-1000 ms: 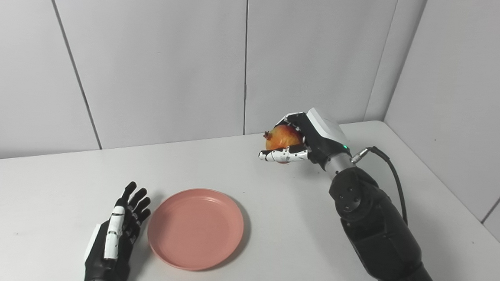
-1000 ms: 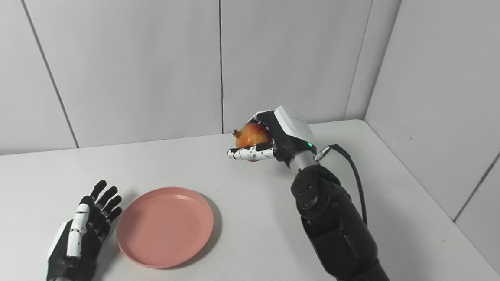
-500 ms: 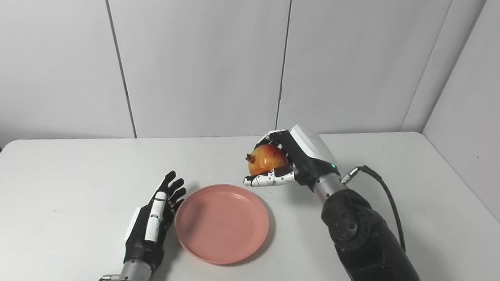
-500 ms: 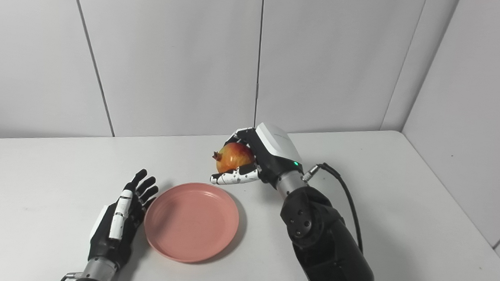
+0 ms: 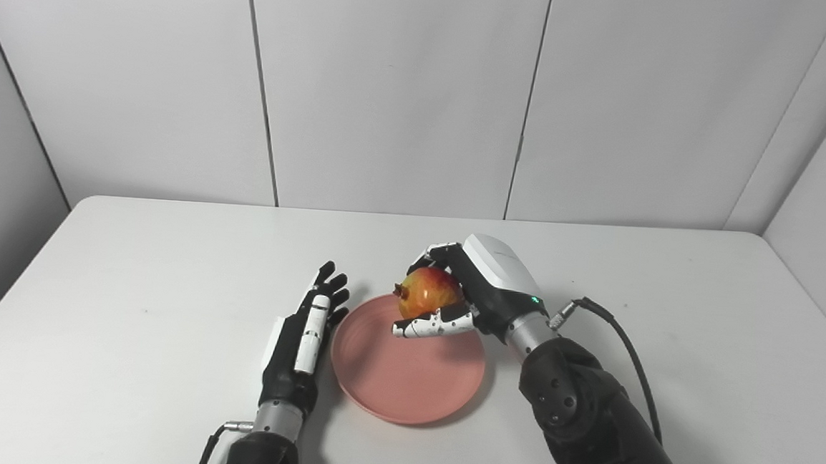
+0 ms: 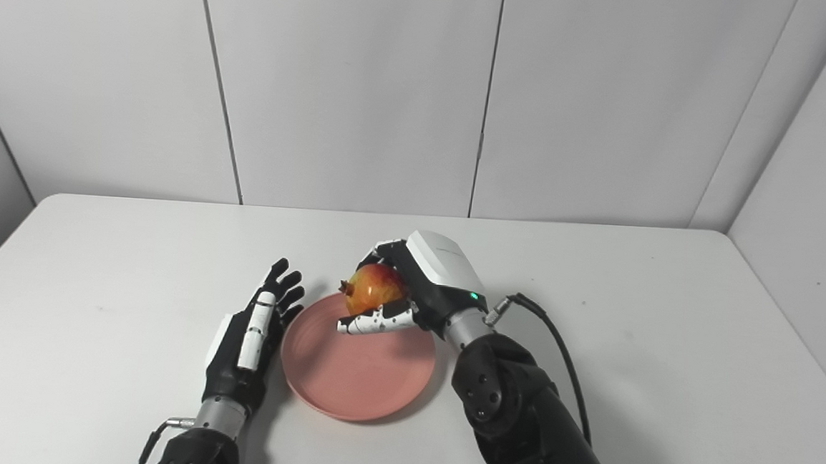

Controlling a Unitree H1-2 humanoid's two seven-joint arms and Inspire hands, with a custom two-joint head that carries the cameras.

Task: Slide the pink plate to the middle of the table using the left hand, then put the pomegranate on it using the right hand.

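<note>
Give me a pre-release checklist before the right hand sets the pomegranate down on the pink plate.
1. Round red-yellow pomegranate held firmly in the right hand, fingers curled around its far side: ok.
2. Fruit over the round pink plastic plate: ok, above its far part, not the centre.
3. Plate near the middle of the white table: ok.
4. Left hand open, beside the plate's left rim, clear of the drop spot: ok.
5. Plate surface bare: ok.
6. Height of fruit above plate: cannot tell.
</note>
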